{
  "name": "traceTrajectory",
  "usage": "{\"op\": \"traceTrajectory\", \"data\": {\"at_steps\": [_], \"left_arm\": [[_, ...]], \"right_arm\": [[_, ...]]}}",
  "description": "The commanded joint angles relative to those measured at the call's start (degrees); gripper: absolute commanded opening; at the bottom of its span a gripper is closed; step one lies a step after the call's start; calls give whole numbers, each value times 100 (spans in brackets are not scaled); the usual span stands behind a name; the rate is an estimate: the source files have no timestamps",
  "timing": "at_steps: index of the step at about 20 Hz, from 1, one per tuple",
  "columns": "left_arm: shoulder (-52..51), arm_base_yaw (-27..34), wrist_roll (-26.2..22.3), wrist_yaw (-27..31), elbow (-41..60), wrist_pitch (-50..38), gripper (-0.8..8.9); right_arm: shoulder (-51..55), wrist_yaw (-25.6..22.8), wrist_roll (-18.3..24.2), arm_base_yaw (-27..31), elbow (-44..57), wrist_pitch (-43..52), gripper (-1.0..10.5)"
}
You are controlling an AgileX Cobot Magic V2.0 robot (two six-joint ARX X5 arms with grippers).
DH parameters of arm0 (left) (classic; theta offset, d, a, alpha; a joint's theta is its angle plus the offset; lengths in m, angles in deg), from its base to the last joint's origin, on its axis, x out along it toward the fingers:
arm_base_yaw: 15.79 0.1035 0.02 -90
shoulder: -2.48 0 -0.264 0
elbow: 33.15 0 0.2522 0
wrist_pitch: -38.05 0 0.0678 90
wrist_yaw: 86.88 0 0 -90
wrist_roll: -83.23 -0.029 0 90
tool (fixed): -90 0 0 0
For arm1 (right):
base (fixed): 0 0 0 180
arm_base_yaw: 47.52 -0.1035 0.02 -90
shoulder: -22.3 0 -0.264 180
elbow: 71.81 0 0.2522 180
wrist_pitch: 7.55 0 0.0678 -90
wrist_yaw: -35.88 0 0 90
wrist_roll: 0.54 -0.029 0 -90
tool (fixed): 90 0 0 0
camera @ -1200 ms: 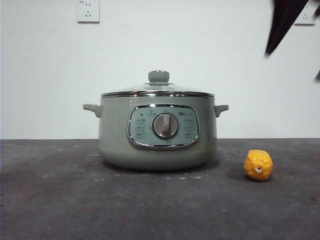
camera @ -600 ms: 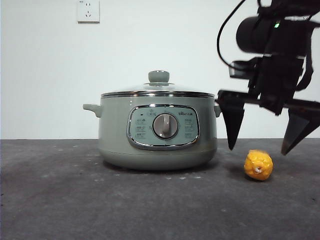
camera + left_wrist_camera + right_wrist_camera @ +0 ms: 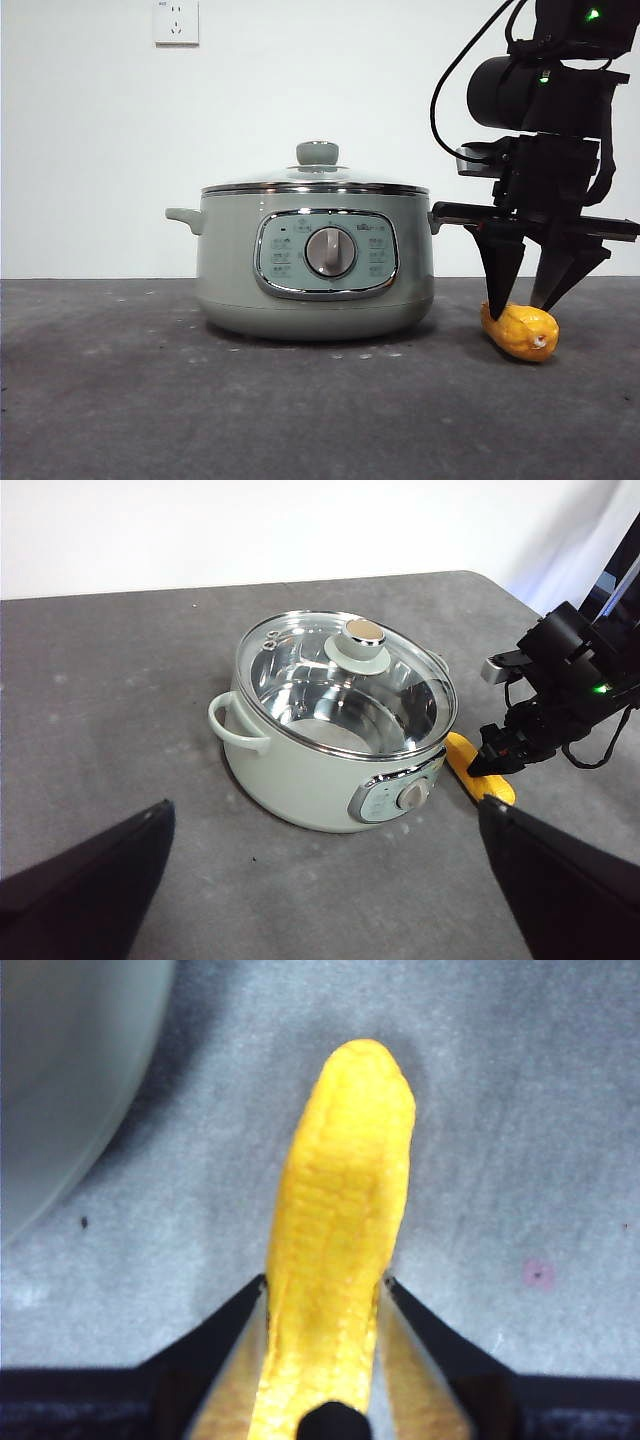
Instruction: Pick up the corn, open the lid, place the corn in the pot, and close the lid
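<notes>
Now, from the front, the right gripper (image 3: pixel 525 310) stands low on the table right of the pot (image 3: pixel 315 265), jaws clamped on the corn (image 3: pixel 521 331). Seen by the left wrist, the lid (image 3: pixel 345 680) sits closed; the left gripper (image 3: pixel 320 880) waits spread apart. Right wrist: jaws flank the cob for lifting.

Glossy sage pot (image 3: pixel 315 285), clear glass lid (image 3: pixel 345 680), bumpy corn (image 3: pixel 340 1240).

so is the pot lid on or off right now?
On. The lid sits flat on the pot, steel rim seated all round; right gripper is at the corn.
</notes>
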Motion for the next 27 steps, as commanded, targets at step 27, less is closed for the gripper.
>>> {"op": "traceTrajectory", "data": {"at_steps": [27], "left_arm": [[3851,-2234,-354,813,-1401,-2035,616]], "right_arm": [[5508,96,861,-4,0,-2243,-12]]}}
